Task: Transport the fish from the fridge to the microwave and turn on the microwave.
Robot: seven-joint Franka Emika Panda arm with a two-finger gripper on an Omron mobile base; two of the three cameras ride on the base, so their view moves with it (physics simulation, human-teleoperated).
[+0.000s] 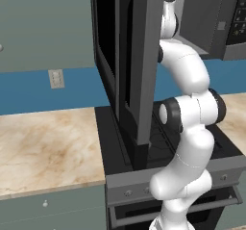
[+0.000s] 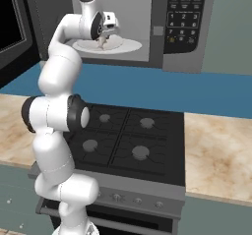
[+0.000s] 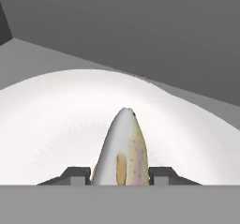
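The black microwave [image 2: 184, 13] stands open above the stove, and its grey-framed door [image 1: 141, 56] swings out to the left. My gripper [image 2: 104, 36] reaches inside, just over the white round turntable [image 2: 129, 45]. Its two fingers sit against the sides of the pale spotted fish [image 3: 123, 148], which points head-first at the turntable [image 3: 56, 115]. From the right base view the fish [image 2: 102, 43] hangs down to the plate; whether it touches, I cannot tell. The fridge is out of view.
A black gas stove [image 2: 128, 140] with several burners lies below the microwave. Marble counters run to its left [image 1: 48, 147] and right [image 2: 221, 150]. The open door [image 2: 10, 22] hangs close beside my arm. A blue backsplash runs behind.
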